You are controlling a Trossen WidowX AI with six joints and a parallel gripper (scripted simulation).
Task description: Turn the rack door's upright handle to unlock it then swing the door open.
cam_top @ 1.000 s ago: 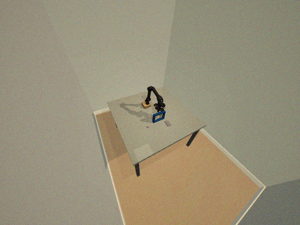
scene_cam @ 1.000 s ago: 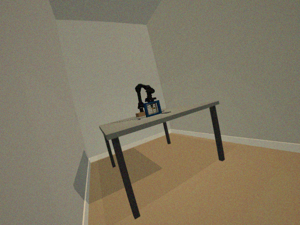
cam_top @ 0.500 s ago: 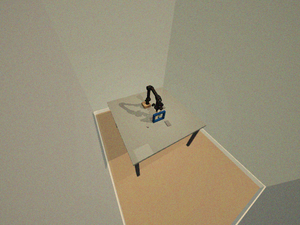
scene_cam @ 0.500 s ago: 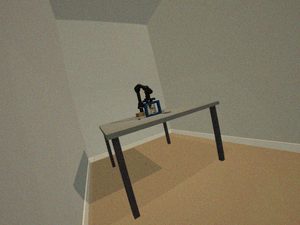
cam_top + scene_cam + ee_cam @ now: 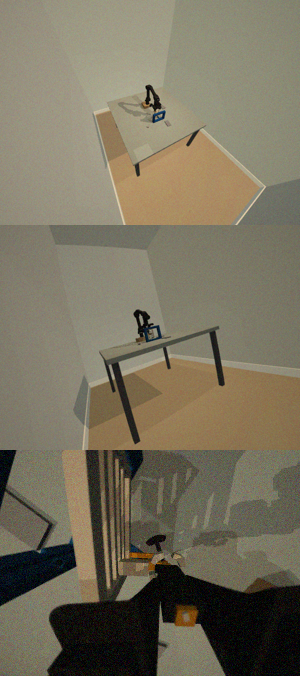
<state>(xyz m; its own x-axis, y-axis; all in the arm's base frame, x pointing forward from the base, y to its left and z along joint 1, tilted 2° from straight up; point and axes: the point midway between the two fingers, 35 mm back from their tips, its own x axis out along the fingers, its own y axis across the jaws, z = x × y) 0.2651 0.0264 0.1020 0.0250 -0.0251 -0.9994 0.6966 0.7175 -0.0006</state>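
Observation:
The blue frame (image 5: 154,118) (image 5: 146,336) (image 5: 37,569) stands upright on the table (image 5: 124,129) (image 5: 134,350). The door (image 5: 151,334) (image 5: 79,525), pale and slatted, is swung partly out of the frame toward the arm; its exact angle is hard to tell. My gripper (image 5: 170,581) is at the door's free side, pointing down, shut on the handle. The handle's orange end (image 5: 186,615) shows between the dark fingers in the wrist view; most of the rest is hidden, so its turn is unclear. A dark T-shaped piece (image 5: 157,542) shows beyond the fingertips.
A flat pinkish-grey block (image 5: 167,123) (image 5: 25,519) lies beside the frame. Another flat piece (image 5: 163,107) lies behind it. A tiny object (image 5: 147,127) (image 5: 139,344) lies in front. An orange-brown box (image 5: 145,105) (image 5: 140,339) is by the arm's base. A pale sheet (image 5: 143,151) lies near the table corner.

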